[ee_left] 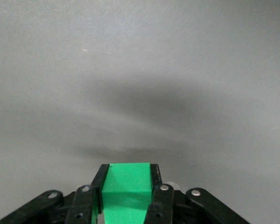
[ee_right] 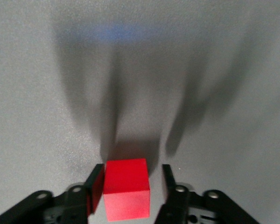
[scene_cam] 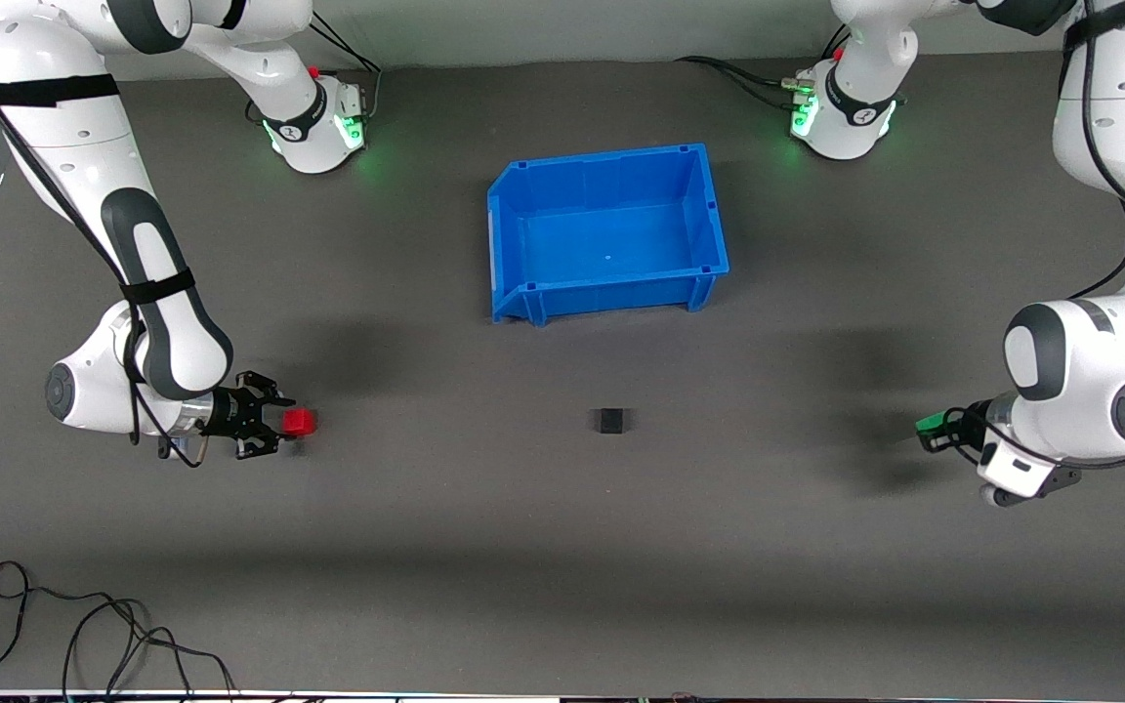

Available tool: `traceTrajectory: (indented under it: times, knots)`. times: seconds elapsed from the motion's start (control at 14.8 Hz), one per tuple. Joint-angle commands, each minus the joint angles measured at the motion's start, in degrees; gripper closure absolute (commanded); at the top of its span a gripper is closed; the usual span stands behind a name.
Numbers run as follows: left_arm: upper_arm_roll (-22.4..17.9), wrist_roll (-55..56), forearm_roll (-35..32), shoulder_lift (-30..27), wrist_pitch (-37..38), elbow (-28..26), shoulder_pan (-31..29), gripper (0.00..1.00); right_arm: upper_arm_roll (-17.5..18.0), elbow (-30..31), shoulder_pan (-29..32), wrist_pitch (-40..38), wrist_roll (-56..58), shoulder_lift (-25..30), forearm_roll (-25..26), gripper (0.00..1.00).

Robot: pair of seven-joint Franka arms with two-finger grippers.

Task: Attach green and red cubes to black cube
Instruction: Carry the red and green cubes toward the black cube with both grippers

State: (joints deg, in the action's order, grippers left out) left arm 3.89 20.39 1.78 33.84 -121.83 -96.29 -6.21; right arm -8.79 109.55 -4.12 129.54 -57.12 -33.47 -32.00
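Observation:
The black cube [scene_cam: 610, 421] sits on the grey table, nearer to the front camera than the blue bin. My left gripper [scene_cam: 928, 428] is shut on the green cube [scene_cam: 931, 422] and holds it just above the table toward the left arm's end. In the left wrist view both fingers press the green cube [ee_left: 127, 184]. My right gripper [scene_cam: 291, 422] is low at the right arm's end, open around the red cube [scene_cam: 300, 422]. In the right wrist view the red cube [ee_right: 126, 192] rests on the table, one finger [ee_right: 95, 184] against it and the other apart.
An empty blue bin [scene_cam: 526, 220] stands mid-table between the two arm bases. Loose black cables [scene_cam: 84, 635] lie at the table's front corner at the right arm's end. Both grippers and the black cube lie roughly in one line across the table.

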Motion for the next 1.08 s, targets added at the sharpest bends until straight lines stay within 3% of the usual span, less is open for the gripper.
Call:
traceTrajectory:
  times: [0.0, 0.07, 0.14, 0.41, 0.74, 1.02]
  knots:
    - [-0.3, 20.8, 1.9, 0.4, 2.1, 3.2, 5.1, 1.0, 0.1, 0.2, -0.1, 0.4, 1.6, 0.3, -2.5, 0.46]
    - [-0.3, 26.0, 2.2, 0.5, 1.7, 3.5, 6.8, 1.0, 0.1, 0.2, -0.4, 0.4, 1.8, 0.5, -3.9, 0.52]
    - [-0.3, 30.0, 2.3, 0.6, 1.6, 3.7, 8.0, 1.0, 0.1, 0.2, -0.4, 0.3, 1.8, 0.6, -4.3, 0.64]
    - [-0.3, 51.6, 2.3, 1.0, 1.3, 3.7, 13.7, 1.0, 0.1, -0.5, -0.7, -2.1, 0.2, 2.2, -4.3, 0.75]
    - [0.1, 71.9, 4.1, 4.8, 1.2, 7.8, 18.5, 1.0, 0.7, -3.5, -1.3, -5.6, -4.6, 4.5, -4.2, 0.76]
    - [0.1, 87.3, 4.3, 7.5, -6.1, 8.5, 24.0, 1.0, 0.5, -8.1, -9.4, -7.6, -15.1, 5.3, -3.9, 0.76]
